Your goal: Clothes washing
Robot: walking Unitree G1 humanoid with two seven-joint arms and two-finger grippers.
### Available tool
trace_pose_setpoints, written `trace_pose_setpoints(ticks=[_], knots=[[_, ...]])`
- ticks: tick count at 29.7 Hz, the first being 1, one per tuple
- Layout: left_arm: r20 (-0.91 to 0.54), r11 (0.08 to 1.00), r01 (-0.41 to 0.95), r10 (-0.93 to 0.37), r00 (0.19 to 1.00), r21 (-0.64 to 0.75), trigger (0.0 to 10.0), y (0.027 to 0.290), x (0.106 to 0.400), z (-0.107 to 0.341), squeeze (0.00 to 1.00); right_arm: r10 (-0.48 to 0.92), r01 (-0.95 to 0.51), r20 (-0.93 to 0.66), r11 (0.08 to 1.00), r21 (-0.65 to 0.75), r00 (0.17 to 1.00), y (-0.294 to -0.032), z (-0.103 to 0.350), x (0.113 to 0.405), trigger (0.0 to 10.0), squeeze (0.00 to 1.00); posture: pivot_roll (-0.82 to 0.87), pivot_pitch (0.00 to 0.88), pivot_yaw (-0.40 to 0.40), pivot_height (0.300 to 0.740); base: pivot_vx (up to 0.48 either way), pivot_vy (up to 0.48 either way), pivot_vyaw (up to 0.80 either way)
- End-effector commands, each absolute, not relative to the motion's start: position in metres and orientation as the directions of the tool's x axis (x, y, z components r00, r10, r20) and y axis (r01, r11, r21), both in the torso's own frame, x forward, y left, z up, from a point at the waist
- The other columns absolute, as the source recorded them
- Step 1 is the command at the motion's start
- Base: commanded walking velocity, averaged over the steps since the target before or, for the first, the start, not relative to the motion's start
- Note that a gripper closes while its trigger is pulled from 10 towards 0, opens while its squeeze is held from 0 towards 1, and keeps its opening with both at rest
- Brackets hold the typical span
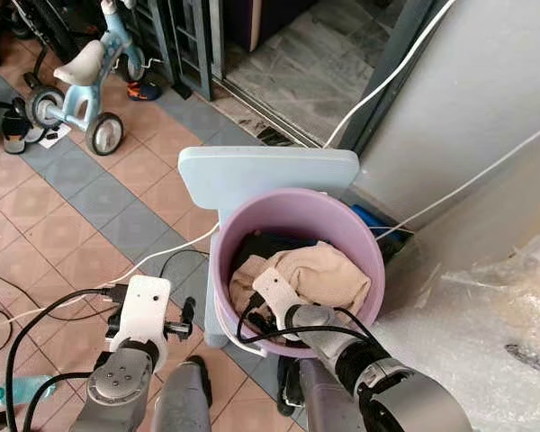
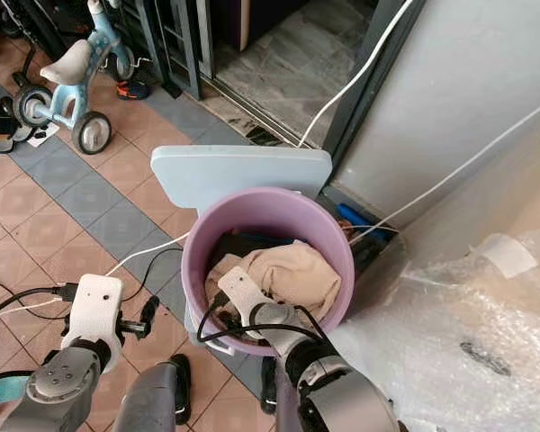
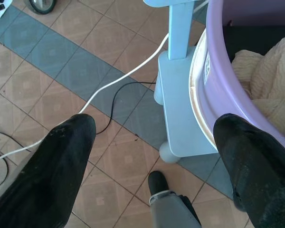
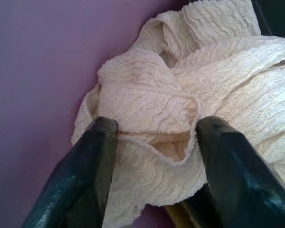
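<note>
A cream crinkled garment (image 4: pixel 180 109) lies bunched in the purple bucket (image 1: pixel 252 225), a raised fold sitting between the right gripper (image 4: pixel 154 142)'s parted jaws. It looks light, soft and limp; that fold seems the best hold. The left gripper (image 3: pixel 156 156) hangs spread outside the bucket, over tiled floor (image 3: pixel 61 71).

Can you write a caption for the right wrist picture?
Right gripper, fingers open, straddling a cream cloth inside the purple bucket.

Purple bucket (image 1: pixel 292 216) on light-blue stool (image 1: pixel 261 171), on tiled floor (image 1: pixel 81 202).
</note>
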State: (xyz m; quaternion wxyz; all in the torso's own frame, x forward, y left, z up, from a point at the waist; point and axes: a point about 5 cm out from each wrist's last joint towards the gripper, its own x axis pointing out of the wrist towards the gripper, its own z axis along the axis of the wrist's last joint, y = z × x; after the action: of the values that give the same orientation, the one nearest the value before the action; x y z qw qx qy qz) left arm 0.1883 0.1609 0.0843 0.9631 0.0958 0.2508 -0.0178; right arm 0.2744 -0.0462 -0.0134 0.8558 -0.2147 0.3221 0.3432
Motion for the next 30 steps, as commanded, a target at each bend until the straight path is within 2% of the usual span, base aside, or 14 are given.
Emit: trace_pose_setpoints(ticks=[1, 6, 14, 30], knots=[[-0.514, 0.98, 0.09, 0.013, 0.858, 0.175, 10.0, 0.161, 0.187, 0.078, 0.0, 0.405, -0.749, -0.728, 0.625, -0.222, 0.553, -0.054, -0.02, 0.27, 0.0, 0.0, 0.15, 0.242, -0.075, 0.74, 0.0, 0.0, 0.0], [-0.508, 0.98, 0.092, 0.011, 0.861, 0.178, 10.0, 0.161, 0.192, 0.076, 0.0, 0.372, -0.742, -0.716, 0.599, -0.301, 0.59, -0.064, -0.016, 0.279, 0.0, 0.0, 0.14, 0.224, -0.075, 0.74, 0.0, 0.0, 0.0], [-0.498, 0.98, 0.091, 0.01, 0.867, 0.179, 10.0, 0.161, 0.198, 0.075, 0.0, 0.371, -0.73, -0.728, 0.633, -0.256, 0.577, -0.07, -0.021, 0.274, 0.0, 0.0, 0.14, 0.205, -0.077, 0.74, 0.0, 0.0, 0.0], [-0.499, 0.981, 0.083, 0.016, 0.867, 0.175, 10.0, 0.16, 0.194, 0.074, 0.0, 0.369, -0.727, -0.764, 0.662, -0.184, 0.529, -0.072, -0.032, 0.261, 0.0, 0.0, 0.14, 0.225, -0.088, 0.74, 0.0, 0.0, 0.0]])
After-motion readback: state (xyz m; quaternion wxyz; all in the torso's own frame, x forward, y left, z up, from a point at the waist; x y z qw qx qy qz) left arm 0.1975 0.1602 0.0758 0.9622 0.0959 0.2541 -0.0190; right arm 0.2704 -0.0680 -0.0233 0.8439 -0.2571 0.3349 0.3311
